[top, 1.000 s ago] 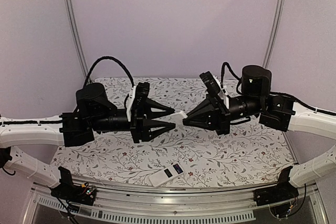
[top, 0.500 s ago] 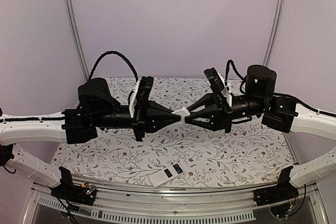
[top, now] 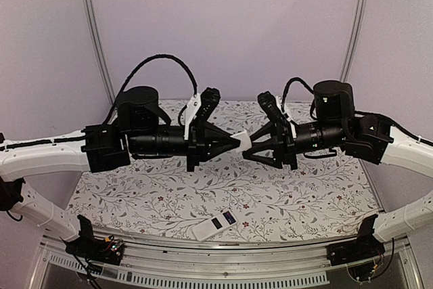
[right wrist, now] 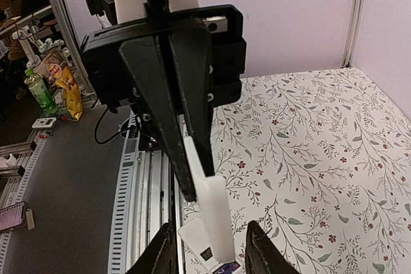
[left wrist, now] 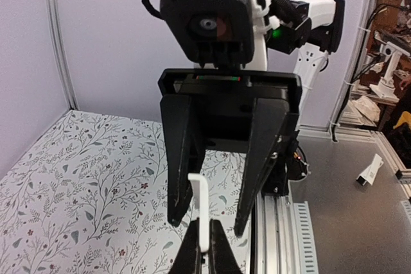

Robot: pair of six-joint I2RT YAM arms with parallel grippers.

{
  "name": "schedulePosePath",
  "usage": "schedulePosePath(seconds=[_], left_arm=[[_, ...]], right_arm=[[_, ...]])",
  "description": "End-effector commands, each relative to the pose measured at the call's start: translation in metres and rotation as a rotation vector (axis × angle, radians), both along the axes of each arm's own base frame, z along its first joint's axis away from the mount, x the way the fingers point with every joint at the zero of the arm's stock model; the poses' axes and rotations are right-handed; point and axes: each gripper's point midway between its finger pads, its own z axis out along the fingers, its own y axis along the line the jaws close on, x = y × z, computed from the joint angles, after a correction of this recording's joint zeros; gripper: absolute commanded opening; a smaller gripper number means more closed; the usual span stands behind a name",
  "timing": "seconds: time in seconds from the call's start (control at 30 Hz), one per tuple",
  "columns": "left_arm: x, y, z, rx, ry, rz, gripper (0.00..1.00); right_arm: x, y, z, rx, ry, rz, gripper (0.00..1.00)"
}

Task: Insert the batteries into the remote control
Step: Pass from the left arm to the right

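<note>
High over the table's middle, my two grippers meet tip to tip. My left gripper (top: 237, 144) is shut on a small flat white strip (top: 243, 141), pinched at its end between the fingers (left wrist: 190, 253). My right gripper (top: 253, 144) stands open around the strip's other end (right wrist: 217, 217), with a gap on each side. The remote control (top: 215, 225) lies white side up near the table's front edge, a dark opening in it, and also shows below the right fingertips (right wrist: 204, 240). I cannot make out the batteries.
The floral-patterned table (top: 298, 197) lies below both arms. A metal rail (top: 203, 262) runs along its front edge, and upright frame posts (top: 95, 38) stand at the back corners.
The left gripper closed onto the white strip and the right gripper, which had held it, opened. Both arms shifted slightly right and up.
</note>
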Motion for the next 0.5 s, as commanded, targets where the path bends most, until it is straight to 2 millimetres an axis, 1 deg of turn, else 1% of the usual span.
schedulePosePath(seconds=[0.0, 0.1, 0.27, 0.47], left_arm=[[0.0017, -0.0025, -0.0130, 0.075, 0.011, 0.009, 0.00], [0.0011, -0.0029, -0.0145, 0.077, 0.013, 0.004, 0.00], [-0.0001, -0.0031, -0.0156, 0.079, 0.013, -0.003, 0.00], [-0.0022, -0.0023, -0.0178, 0.083, 0.012, -0.012, 0.00]], right_arm=[[0.0002, -0.0014, 0.0039, -0.028, -0.024, 0.007, 0.34], [-0.0012, 0.0003, 0.0067, -0.025, -0.027, 0.022, 0.26], [-0.0010, 0.0017, 0.0049, -0.029, -0.021, 0.026, 0.14], [-0.0029, 0.0040, -0.0014, -0.043, 0.014, 0.039, 0.05]])
